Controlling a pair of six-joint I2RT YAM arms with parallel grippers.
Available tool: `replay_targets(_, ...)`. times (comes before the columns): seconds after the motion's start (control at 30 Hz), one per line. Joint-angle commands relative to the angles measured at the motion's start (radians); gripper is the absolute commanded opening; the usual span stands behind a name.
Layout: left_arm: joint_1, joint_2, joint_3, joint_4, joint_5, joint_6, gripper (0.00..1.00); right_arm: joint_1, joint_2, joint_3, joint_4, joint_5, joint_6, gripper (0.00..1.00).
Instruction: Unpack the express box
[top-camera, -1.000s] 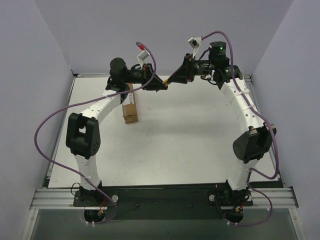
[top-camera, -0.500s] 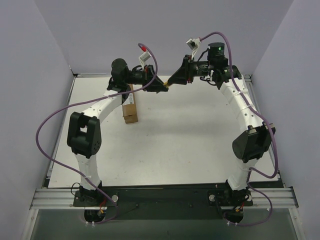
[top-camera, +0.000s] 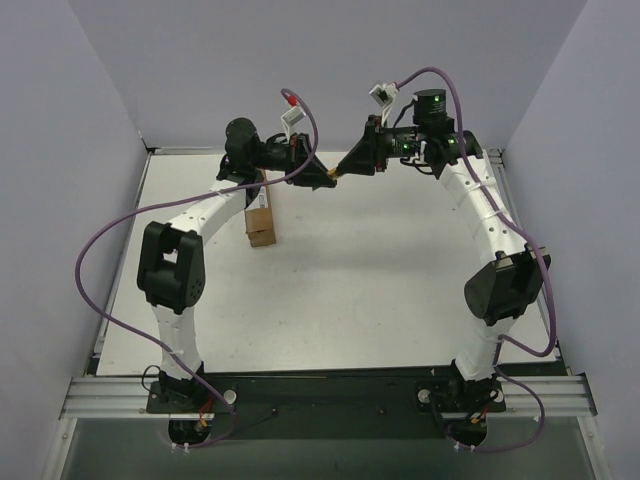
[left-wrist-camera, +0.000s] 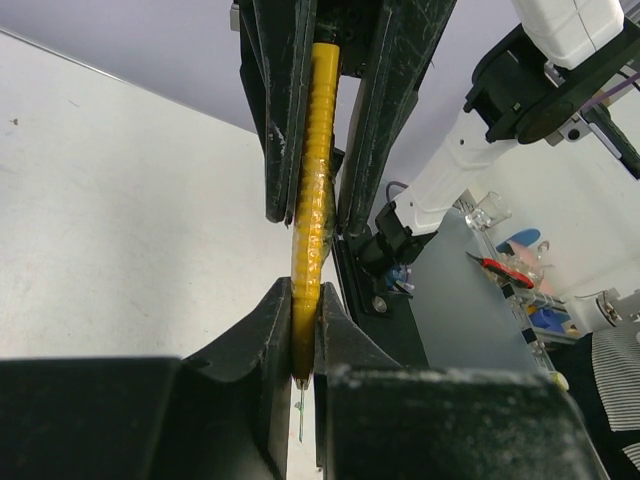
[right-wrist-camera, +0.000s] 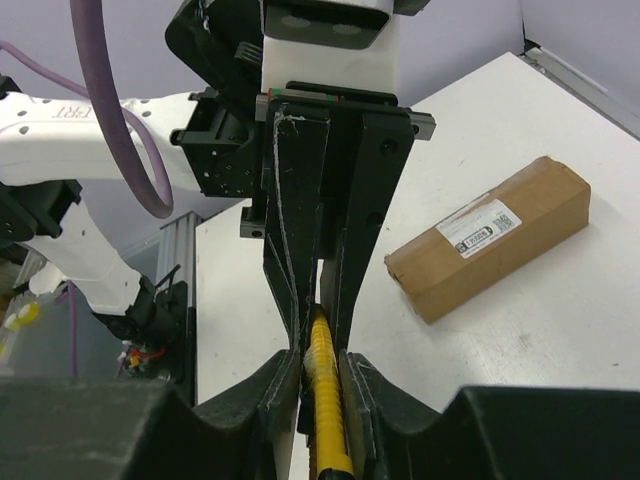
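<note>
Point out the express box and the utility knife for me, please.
express box (right-wrist-camera: 480, 230): right wrist view, on its white label.
utility knife (left-wrist-camera: 317, 120): left wrist view, on its yellow handle.

**Hands stay close on the knife**

From above, the right hand (top-camera: 343, 167) has edged slightly down the view — about as much of the yellow utility knife (top-camera: 335, 173) still shows between the hands. The right wrist has rolled, and its white cable plug (top-camera: 380, 94) has swung lower and to the left. The left elbow (top-camera: 170, 268) has shifted slightly forward and rightward — the left wrist moved with it.
</note>
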Motion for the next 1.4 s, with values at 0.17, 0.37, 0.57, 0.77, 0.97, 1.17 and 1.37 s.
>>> replay_targets(0.17, 0.012, 0.007, 0.043, 0.039, -0.042, -0.005, 0.0, 0.044, -0.015, 0.053, -0.139, -0.008, -0.172, 0.2)
replay_targets(0.37, 0.011, 0.005, 0.036, 0.033, -0.052, 0.02, 0.0, 0.047, -0.015, 0.056, -0.14, -0.033, -0.168, 0.12)
replay_targets(0.57, 0.037, 0.004, 0.026, -0.131, -0.186, 0.175, 0.07, 0.036, -0.026, 0.059, -0.139, -0.033, -0.146, 0.0)
replay_targets(0.77, 0.048, -0.001, 0.03, -0.16, -0.207, 0.206, 0.7, 0.036, -0.061, 0.084, -0.137, 0.136, -0.146, 0.0)
replay_targets(0.97, 0.052, -0.06, 0.049, -0.409, -0.356, 0.441, 0.85, 0.039, -0.089, 0.091, -0.134, 0.228, -0.154, 0.0)
replay_targets(1.17, 0.062, -0.287, -0.074, -0.662, -0.508, 0.993, 0.87, 0.05, -0.139, 0.084, -0.14, 0.507, -0.17, 0.0)
replay_targets(1.37, 0.016, -0.453, -0.262, -0.549, -0.709, 1.118, 0.86, 0.106, -0.138, 0.13, -0.149, 0.8, -0.118, 0.0)
